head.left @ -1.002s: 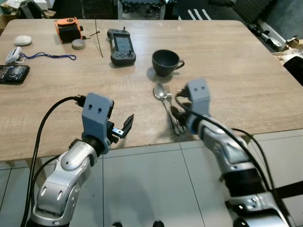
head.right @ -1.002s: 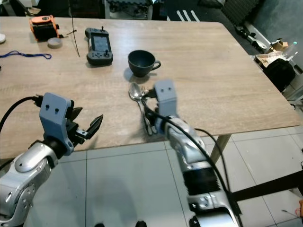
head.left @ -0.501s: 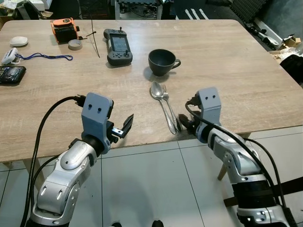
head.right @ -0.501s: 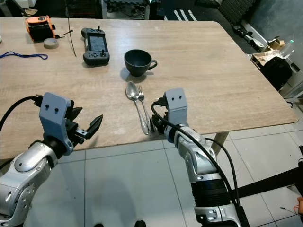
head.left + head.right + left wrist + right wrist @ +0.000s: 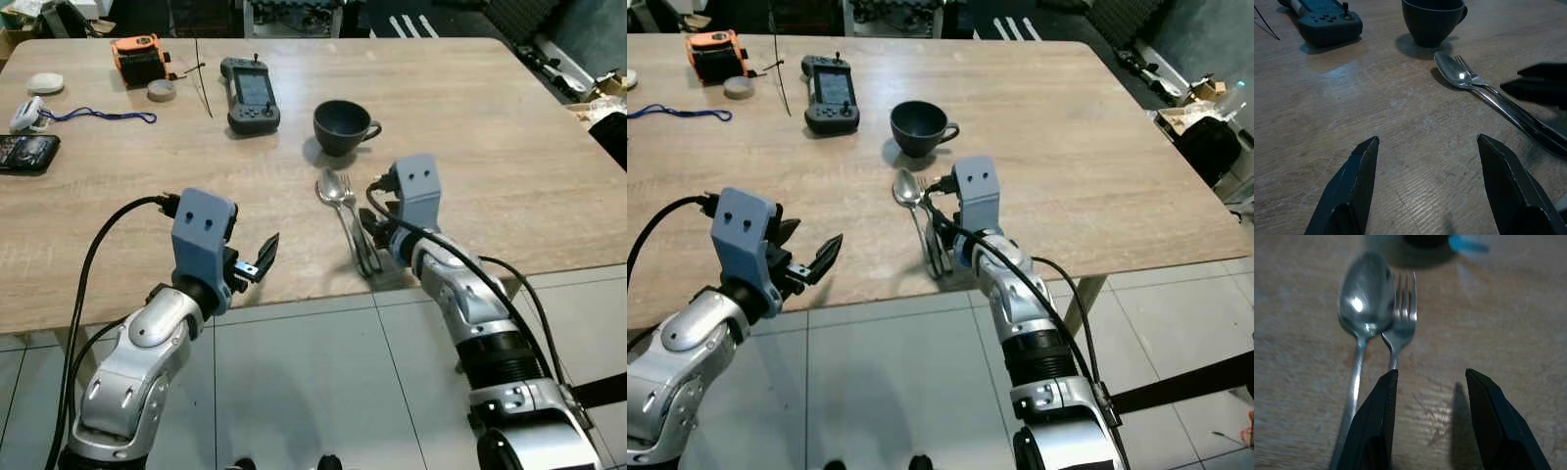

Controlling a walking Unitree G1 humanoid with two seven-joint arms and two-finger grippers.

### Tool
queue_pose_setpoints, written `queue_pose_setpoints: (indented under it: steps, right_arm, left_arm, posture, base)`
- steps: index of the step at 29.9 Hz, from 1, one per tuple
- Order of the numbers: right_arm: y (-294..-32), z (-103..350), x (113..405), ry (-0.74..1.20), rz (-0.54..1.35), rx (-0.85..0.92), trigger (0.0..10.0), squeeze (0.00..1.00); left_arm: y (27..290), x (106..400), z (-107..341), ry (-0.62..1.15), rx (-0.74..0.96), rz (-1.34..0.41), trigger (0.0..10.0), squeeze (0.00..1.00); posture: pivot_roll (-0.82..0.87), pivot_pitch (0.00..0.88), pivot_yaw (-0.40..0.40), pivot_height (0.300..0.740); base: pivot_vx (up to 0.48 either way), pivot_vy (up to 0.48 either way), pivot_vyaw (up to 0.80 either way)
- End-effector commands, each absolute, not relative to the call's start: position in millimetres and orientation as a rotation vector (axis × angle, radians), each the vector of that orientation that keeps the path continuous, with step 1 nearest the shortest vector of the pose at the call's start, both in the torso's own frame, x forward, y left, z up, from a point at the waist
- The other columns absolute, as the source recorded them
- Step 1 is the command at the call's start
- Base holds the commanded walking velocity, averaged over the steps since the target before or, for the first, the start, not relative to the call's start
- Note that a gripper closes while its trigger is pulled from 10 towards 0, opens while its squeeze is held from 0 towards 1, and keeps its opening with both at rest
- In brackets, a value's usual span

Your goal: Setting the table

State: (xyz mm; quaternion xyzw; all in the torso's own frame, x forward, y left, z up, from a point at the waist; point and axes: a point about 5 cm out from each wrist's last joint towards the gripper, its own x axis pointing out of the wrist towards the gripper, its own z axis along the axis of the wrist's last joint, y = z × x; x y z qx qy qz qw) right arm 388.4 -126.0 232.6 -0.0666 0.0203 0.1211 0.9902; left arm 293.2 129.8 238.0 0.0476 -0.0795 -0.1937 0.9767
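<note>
A silver spoon (image 5: 331, 190) and fork (image 5: 346, 186) lie side by side on the wooden table (image 5: 490, 166), handles pointing toward the front edge. A dark cup (image 5: 342, 127) stands just behind them. My right gripper (image 5: 370, 233) hovers low over the handles. In the right wrist view it is open (image 5: 1432, 423); the fork (image 5: 1403, 303) and spoon (image 5: 1365, 298) lie ahead, and the fork's handle runs under one finger (image 5: 1376, 426). My left gripper (image 5: 257, 266) is open at the front edge, left of the cutlery, holding nothing (image 5: 1427, 186).
Far side of the table: a handheld controller (image 5: 251, 93), an orange device (image 5: 140, 57), a tape roll (image 5: 161, 90), a phone (image 5: 24, 152) and a white item on a blue lanyard (image 5: 29, 113). Tiled floor (image 5: 313, 392) lies below the front edge.
Half a second ago my right gripper hung at the table edge, right of the handles; it has moved forward and left over them. The left arm has stayed put. The camera shifted slightly.
</note>
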Motion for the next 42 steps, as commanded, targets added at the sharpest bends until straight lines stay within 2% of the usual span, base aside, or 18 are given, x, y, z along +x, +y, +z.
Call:
queue_pose_setpoints:
  steps: [1,8,15,20,24,32,42]
  right_arm:
    - [-129.3,220.7,388.1,0.076,0.232,-0.142,10.0,0.0]
    - [-133.2,214.5,396.7,0.088,0.228,-0.119,10.0,0.0]
    - [-134.3,239.7,402.0,-0.012,0.262,-0.11,10.0,0.0]
    - [-132.9,256.7,393.6,-0.082,0.313,-0.138,10.0,0.0]
    - [-121.7,245.8,384.9,-0.062,0.393,-0.156,10.0,0.0]
    - [-114.2,226.8,385.2,-0.008,0.396,-0.177,10.0,0.0]
    - [-120.1,225.6,387.3,0.01,0.357,-0.113,10.0,0.0]
  left_arm:
    - [130.3,290.5,232.7,-0.137,0.099,-0.396,10.0,0.0]
    - [129.4,291.2,232.3,-0.133,0.099,-0.402,10.0,0.0]
    - [129.7,291.6,233.7,-0.137,0.102,-0.401,10.0,0.0]
    - [131.0,290.3,232.8,-0.134,0.102,-0.397,10.0,0.0]
    - [130.0,291.1,232.4,-0.133,0.1,-0.401,10.0,0.0]
    - [129.3,291.7,233.8,-0.138,0.101,-0.402,10.0,0.0]
    - [130.7,290.2,234.3,-0.141,0.102,-0.397,10.0,0.0]
  posture:
    - [0.09,0.323,0.014,0.74]
    - [0.09,0.326,0.019,0.74]
    - [0.1,0.326,0.019,0.74]
    - [0.1,0.326,0.017,0.74]
    - [0.09,0.326,0.019,0.74]
    - [0.1,0.319,0.019,0.74]
    - [0.11,0.31,0.016,0.74]
  base:
    - [0.0,0.0,0.0]
    - [0.0,0.0,0.0]
    - [0.0,0.0,0.0]
    - [0.0,0.0,0.0]
    - [0.0,0.0,0.0]
    - [0.0,0.0,0.0]
    - [0.0,0.0,0.0]
